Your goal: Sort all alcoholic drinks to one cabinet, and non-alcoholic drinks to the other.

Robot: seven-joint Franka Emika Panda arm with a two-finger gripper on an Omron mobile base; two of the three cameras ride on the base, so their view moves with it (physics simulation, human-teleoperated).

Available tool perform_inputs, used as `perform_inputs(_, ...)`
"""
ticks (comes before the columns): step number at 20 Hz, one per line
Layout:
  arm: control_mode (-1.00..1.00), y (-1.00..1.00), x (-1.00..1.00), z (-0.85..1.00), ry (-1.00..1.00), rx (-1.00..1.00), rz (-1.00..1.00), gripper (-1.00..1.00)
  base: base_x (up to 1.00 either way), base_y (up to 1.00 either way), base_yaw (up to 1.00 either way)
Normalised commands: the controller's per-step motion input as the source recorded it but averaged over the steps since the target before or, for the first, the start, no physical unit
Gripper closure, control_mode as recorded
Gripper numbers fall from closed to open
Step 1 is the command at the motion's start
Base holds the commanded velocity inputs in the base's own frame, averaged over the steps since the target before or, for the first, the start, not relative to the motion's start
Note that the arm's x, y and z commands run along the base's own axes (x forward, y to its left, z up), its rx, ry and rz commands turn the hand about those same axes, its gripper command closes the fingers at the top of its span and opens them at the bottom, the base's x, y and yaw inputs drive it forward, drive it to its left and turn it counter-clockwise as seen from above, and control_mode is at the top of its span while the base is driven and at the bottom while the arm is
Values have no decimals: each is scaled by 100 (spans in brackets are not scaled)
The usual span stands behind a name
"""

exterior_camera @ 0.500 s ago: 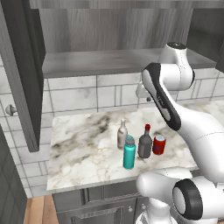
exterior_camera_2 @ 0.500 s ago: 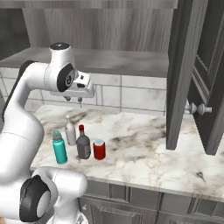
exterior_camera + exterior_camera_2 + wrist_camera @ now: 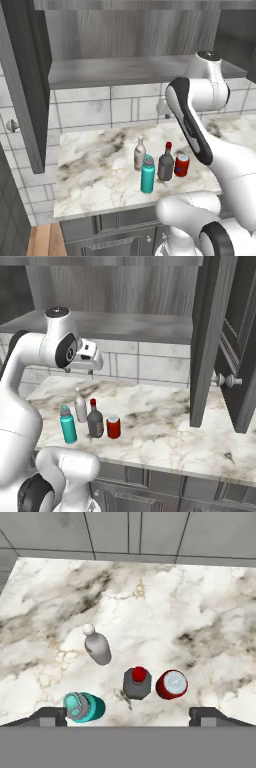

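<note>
Hand view shows the pincer [image 3: 128, 714] wide open, empty, high above four drinks clustered near the table [image 3: 200, 602] front edge. Descending for the dark bottle [image 3: 137, 683] risks toppling the can [image 3: 171, 684] just beside it.

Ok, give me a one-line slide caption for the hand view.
Open end effector above four upright drinks on marble counter: pale bottle, red-capped dark bottle, red can, teal bottle.

Rendered kitchen: white-grey marbled stone counter [image 3: 95, 170], pale tiled backsplash [image 3: 100, 110], open dark grey wood-grain wall cabinet [image 3: 150, 286] with tall flat door [image 3: 205, 341] and round metal knob [image 3: 226, 380], grey lower drawers [image 3: 150, 496], wood floor [image 3: 40, 240].
</note>
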Motion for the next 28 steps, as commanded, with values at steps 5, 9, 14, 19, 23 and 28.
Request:
perform_inputs(5, -100, 31, -45, 0, -16, 0, -10, -100, 0, 0, 0)
perform_inputs(9, -100, 42, -34, 0, -10, 0, -19, -100, 0, 0, 0)
perform_inputs(14, -100, 54, -19, 0, -8, -3, -27, -100, 0, 0, 0)
perform_inputs(19, -100, 59, -7, -1, -1, -4, -28, -100, 0, 0, 0)
perform_inputs(23, -100, 52, 0, -7, 0, 0, -22, -100, 0, 0, 0)
perform_inputs(28, -100, 42, 0, -17, 1, 0, -19, -100, 0, 0, 0)
